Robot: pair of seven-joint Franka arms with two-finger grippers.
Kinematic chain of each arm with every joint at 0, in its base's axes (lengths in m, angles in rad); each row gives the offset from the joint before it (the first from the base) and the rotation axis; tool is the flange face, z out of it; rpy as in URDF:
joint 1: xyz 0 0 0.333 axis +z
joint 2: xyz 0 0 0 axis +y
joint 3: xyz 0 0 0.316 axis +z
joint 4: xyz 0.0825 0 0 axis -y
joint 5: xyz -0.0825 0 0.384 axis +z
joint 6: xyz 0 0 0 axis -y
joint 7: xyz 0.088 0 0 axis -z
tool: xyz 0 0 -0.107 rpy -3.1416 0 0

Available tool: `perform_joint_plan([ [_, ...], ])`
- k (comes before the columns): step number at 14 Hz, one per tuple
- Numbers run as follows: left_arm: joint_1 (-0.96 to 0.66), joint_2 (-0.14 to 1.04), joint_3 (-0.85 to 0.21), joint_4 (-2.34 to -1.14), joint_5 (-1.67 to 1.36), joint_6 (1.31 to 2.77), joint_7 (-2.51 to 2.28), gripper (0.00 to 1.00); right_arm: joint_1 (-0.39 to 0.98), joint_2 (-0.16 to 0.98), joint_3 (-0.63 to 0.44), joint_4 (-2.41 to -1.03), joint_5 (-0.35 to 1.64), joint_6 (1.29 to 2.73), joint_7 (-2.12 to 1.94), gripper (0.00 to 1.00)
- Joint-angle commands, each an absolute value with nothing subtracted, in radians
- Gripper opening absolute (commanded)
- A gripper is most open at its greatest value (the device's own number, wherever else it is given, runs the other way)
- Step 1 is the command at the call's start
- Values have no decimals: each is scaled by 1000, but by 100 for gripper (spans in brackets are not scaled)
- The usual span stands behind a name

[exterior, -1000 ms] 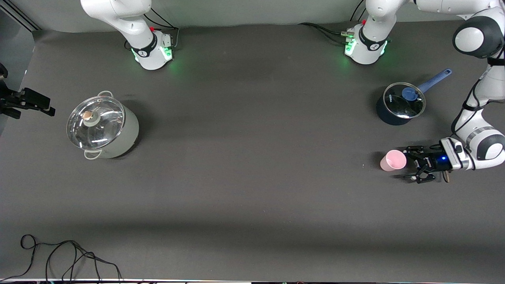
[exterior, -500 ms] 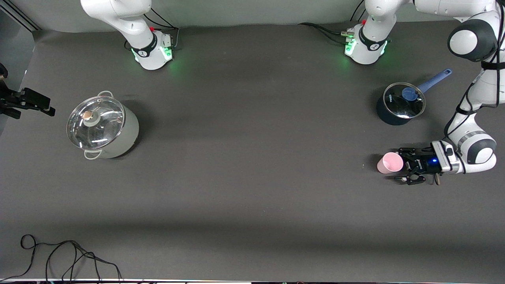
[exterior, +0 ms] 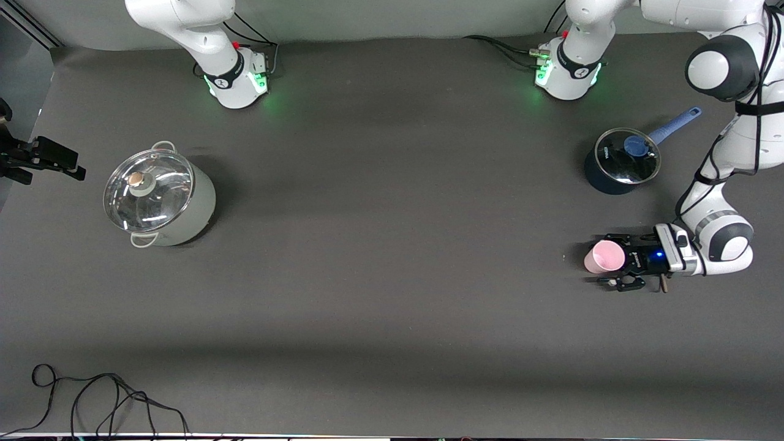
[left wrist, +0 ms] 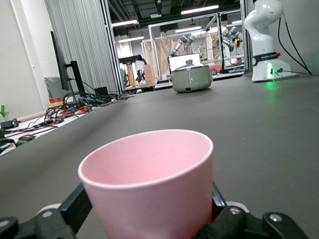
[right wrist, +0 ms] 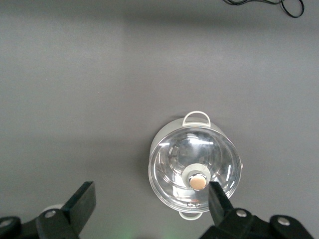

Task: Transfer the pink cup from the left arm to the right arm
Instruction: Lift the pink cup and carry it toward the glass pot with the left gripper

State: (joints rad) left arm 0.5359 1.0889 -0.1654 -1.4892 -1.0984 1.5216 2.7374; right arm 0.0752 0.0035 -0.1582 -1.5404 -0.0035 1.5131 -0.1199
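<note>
Since a second ago the left gripper has slid along the tabletop toward the cup, and its fingers now sit on either side of it; the cup has barely shifted. That gripper lies low and sideways, spread wide, one finger on the side toward the saucepan and the other on the side nearer the front camera. Whether the fingers touch the cup wall cannot be told. In the left wrist view the cup stands upright with its open mouth up, between the dark fingers.

The cup stands near the left arm's end of the tabletop, nearer the front camera than the saucepan, which wears a glass lid and has its blue handle pointing to the corner by the left arm's base.

Over the tabletop's edge at the right arm's end, the right gripper waits with its fingers apart and empty. Below it, the right wrist view shows the big pot with its glass lid.
</note>
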Motion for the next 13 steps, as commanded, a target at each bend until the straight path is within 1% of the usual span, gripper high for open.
perform_joint_plan([
  [1,508,1117,-156,-1480,-1143,1526,2844,98,83,-6,-164,-1536,-6,1511,-107,100],
  [2,497,1126,-156,-1480,-1164,1525,2852,98,84,-6,-166,-1537,-6,1511,-107,100],
  [3,489,1134,-156,-1480,-1183,1525,2855,94,83,-6,-164,-1537,-6,1511,-107,100],
  [4,476,1138,-156,-1477,-1192,1526,2859,61,83,-6,-164,-1537,-6,1511,-107,100],
  [5,457,1137,-158,-1476,-1203,1525,2859,10,83,-6,-164,-1537,-6,1511,-107,100],
  [6,440,1137,-158,-1470,-1216,1526,2858,0,83,-6,-164,-1536,-6,1511,-107,100],
  [8,410,1132,-161,-1459,-1236,1526,2856,0,83,-6,-166,-1536,-6,1511,-107,100],
  [10,384,1129,-196,-1431,-1249,1552,2856,0,83,-8,-166,-1536,-6,1511,-107,100],
  [13,379,1124,-317,-1425,-1247,1679,2859,0,83,-8,-166,-1536,-6,1511,-107,100],
])
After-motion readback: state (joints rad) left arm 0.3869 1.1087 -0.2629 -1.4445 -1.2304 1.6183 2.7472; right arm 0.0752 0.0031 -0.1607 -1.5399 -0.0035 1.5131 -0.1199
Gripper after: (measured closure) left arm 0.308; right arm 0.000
